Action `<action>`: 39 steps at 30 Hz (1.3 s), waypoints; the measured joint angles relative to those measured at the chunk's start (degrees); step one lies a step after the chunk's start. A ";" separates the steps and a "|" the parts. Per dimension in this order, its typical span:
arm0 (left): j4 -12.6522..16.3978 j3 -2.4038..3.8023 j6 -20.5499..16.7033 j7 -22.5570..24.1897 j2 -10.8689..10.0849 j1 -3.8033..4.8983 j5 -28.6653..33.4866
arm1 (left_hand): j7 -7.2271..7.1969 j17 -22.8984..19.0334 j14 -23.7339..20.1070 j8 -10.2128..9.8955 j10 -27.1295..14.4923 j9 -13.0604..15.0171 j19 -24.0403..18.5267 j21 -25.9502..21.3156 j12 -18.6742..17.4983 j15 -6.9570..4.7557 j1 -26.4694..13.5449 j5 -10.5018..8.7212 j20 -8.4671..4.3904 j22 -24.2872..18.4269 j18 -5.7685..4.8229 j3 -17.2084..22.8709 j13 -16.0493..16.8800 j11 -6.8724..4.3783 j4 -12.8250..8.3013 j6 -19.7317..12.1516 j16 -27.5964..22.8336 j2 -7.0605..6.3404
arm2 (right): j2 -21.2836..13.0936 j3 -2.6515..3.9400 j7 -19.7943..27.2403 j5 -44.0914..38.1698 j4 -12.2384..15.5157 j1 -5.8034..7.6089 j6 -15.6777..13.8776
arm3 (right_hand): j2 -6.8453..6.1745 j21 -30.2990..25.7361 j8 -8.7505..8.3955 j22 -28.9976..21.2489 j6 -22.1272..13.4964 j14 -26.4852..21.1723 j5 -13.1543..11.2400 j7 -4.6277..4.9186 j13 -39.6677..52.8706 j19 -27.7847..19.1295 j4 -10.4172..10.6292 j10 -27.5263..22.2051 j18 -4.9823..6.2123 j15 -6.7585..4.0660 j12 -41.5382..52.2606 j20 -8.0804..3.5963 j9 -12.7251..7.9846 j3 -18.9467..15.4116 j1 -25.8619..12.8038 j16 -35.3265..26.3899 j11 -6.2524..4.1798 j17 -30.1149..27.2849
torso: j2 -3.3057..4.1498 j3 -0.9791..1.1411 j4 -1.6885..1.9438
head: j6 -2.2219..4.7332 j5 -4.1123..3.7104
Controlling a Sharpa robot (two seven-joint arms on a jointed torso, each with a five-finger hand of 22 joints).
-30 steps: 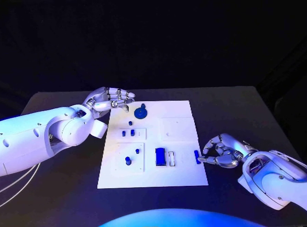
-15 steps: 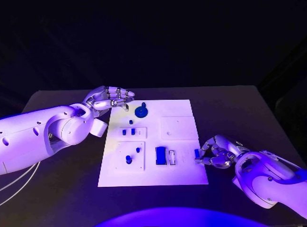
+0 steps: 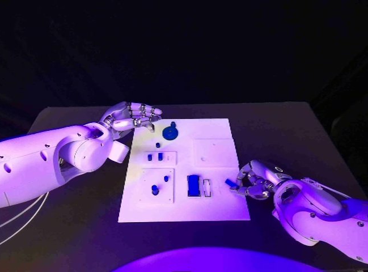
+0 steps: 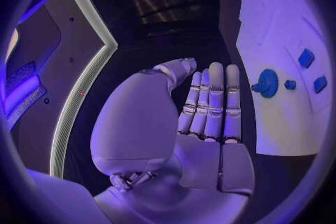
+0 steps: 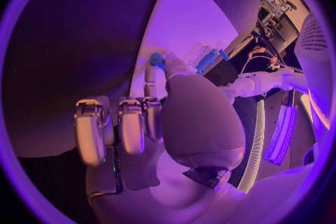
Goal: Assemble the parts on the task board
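Head view: smooth white rectangular task board (image 3: 216, 209) mid-table; right hand (image 3: 253, 182) pinching small blue part (image 3: 230, 183) at board's right edge. Left hand (image 3: 133, 118) empty, fingers loosely curled, beside round blue part (image 3: 170, 134).

Left wrist view: silver fingers (image 4: 213, 101) straight, apart from board.

Right wrist view: blue part (image 5: 157, 59) at fingertips.

Dark table (image 3: 298, 130), matte top, far edge and both far corners visible in head view. Behind it, black backdrop, no detail discernible. Violet-blue light over the whole scene. Floor beyond the table's sides too dark to make out.
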 measured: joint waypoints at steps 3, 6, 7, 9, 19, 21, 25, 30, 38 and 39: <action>0.03 0.00 0.00 -0.02 -0.03 0.00 0.00 | 0.00 0.00 0.00 0.00 0.00 0.00 0.00 0.00 0.00 0.00 -0.07 0.00 0.00 0.00 0.00 0.00 0.00 0.00 0.00 0.00 0.00 0.07 | 0.33 0.09 -0.69 -1.73 0.11 0.05 0.90 | -0.79 0.00 -0.63 0.00 -0.16 0.00 0.92 -0.11 0.00 0.00 -0.58 0.02 -0.01 -0.27 0.00 -0.22 1.20 4.73 3.94 0.00 -0.23 0.04 | -0.01 -0.04 0.00 | -0.05 0.01; 0.07 0.00 0.00 -0.03 -0.06 -0.01 0.01 | 0.00 0.00 0.00 0.00 0.00 0.00 0.00 0.00 0.00 0.00 -0.07 0.00 0.00 0.00 0.00 0.00 -0.05 0.00 0.00 0.00 0.00 0.07 | 0.67 0.15 -1.19 -3.11 0.41 0.10 1.66 | -1.76 0.00 -1.54 -0.01 0.14 0.00 4.95 -0.44 0.00 0.00 0.56 -0.07 0.00 -0.41 0.00 -0.41 1.12 7.76 5.80 0.00 -0.31 0.04 | -0.05 -0.07 0.01 | -0.10 0.01; 0.07 0.00 0.00 -0.03 -0.07 -0.01 0.01 | 0.00 0.00 0.00 0.00 0.00 0.00 0.00 0.00 0.00 0.00 -0.07 0.00 0.00 0.00 0.00 0.00 -0.06 0.00 0.00 0.00 0.00 0.07 | 0.73 0.16 -1.44 -3.61 0.45 0.11 1.90 | -2.15 0.00 -1.53 0.00 0.57 0.00 5.76 -0.35 0.00 0.00 1.44 -0.07 0.00 -0.41 0.00 -0.41 1.07 8.74 6.19 0.00 -0.31 0.04 | -0.07 -0.07 0.01 | -0.10 0.01; 0.09 0.00 0.00 -0.04 -0.09 -0.01 0.01 | 0.00 0.00 0.00 0.00 0.00 0.00 0.00 0.00 0.00 0.00 -0.07 0.00 0.00 0.00 0.00 0.00 -0.06 0.00 0.00 0.00 0.00 0.07 | 0.80 0.17 -1.78 -4.17 0.54 0.12 2.17 | -2.51 0.00 -0.97 -0.01 0.92 0.00 7.94 -0.30 0.00 0.00 2.78 -0.08 0.00 -0.41 0.00 -0.41 0.16 10.09 6.54 0.00 -0.31 0.04 | -0.07 -0.07 0.01 | -0.11 0.01; 0.20 0.00 0.00 -0.06 -0.23 -0.01 0.02 | 0.00 0.00 0.00 0.00 0.00 0.01 0.00 0.00 0.24 0.00 -0.07 0.00 0.00 0.00 0.00 0.00 -0.06 0.00 0.00 0.00 0.00 0.07 | 0.61 0.09 -3.73 -4.64 1.49 0.08 1.81 | -4.10 0.00 0.48 -0.01 0.72 0.00 13.80 -0.58 0.00 0.00 2.49 -0.08 -0.01 -0.41 0.16 -0.40 -1.75 15.38 2.00 0.00 -0.32 0.03 | -0.08 -0.04 0.01 | 0.08 0.08; 0.22 0.00 0.00 -0.06 -0.24 -0.01 0.02 | 0.00 0.00 0.00 0.00 0.00 0.01 0.00 0.00 0.24 0.00 -0.07 0.00 0.00 0.00 0.00 0.00 -0.06 0.00 0.00 0.00 0.00 0.07 | 0.38 0.01 -4.14 -4.06 1.88 0.08 1.46 | -4.42 0.00 1.00 -0.01 0.42 0.00 15.41 -0.85 0.00 0.00 1.95 0.05 0.00 -0.41 0.59 -0.40 -1.22 16.54 0.63 0.00 -0.45 0.03 | -0.09 -0.04 0.01 | 0.10 0.09; 0.23 0.00 0.00 -0.07 -0.24 -0.01 0.02 | 0.00 0.00 0.00 0.00 0.00 0.01 0.00 0.00 0.24 0.00 0.18 0.00 0.00 0.00 0.00 0.00 -0.06 0.00 0.00 0.00 0.00 0.31 | 0.02 -0.26 -4.81 -1.54 2.84 0.39 0.62 | -4.64 0.00 1.82 -0.01 0.14 0.00 17.12 -0.58 0.00 0.00 0.32 0.13 0.00 -0.41 0.97 -0.40 -0.60 18.78 -1.04 0.00 -0.53 0.03 | -0.09 -0.05 -0.03 | 0.12 -0.01; 0.24 0.00 0.00 -0.07 -0.21 -0.01 0.02 | 0.00 0.00 0.00 0.00 0.00 -0.04 0.00 0.00 0.24 0.00 0.18 0.00 0.00 0.00 0.00 0.00 -0.06 0.00 0.00 0.00 0.00 0.31 | 0.35 -0.24 -4.96 3.74 3.90 1.11 -1.24 | -4.92 0.00 2.04 0.03 -0.20 0.00 18.10 -0.64 0.00 0.00 -0.37 0.03 0.00 -0.41 0.97 -0.40 0.10 19.91 -2.27 0.00 -0.63 0.02 | -0.09 -0.04 -0.03 | 0.14 -0.14; 0.41 0.00 0.00 -0.07 -0.19 -0.01 0.02 | 0.00 0.00 0.00 0.00 0.00 -0.04 0.00 0.00 0.24 0.00 0.18 0.00 0.00 0.00 0.00 0.00 -0.05 0.00 0.00 0.00 0.00 0.31 | 2.93 -0.23 -4.62 13.56 3.79 1.38 -3.65 | -5.23 0.00 2.39 0.03 -0.55 0.00 19.45 -0.69 0.00 0.00 -2.51 -0.04 0.00 -0.40 0.97 -0.40 0.44 22.06 -5.13 0.00 -0.69 0.02 | -0.03 -0.04 -0.02 | 0.10 -0.13; 0.42 0.00 0.00 -0.07 -0.19 -0.01 0.02 | 0.00 0.00 0.00 0.00 0.00 -0.04 0.00 0.00 0.24 0.00 0.18 0.00 0.00 0.00 0.00 0.00 -0.05 0.00 0.00 0.00 0.00 0.31 | 3.38 -0.24 -4.54 14.90 3.59 1.36 -3.96 | -5.26 0.00 2.39 0.03 -0.55 0.00 19.62 -0.69 0.00 0.00 -2.51 -0.04 0.00 -0.40 0.97 -0.40 0.44 22.06 -5.32 0.00 -0.69 0.02 | -0.03 -0.03 -0.02 | 0.09 -0.13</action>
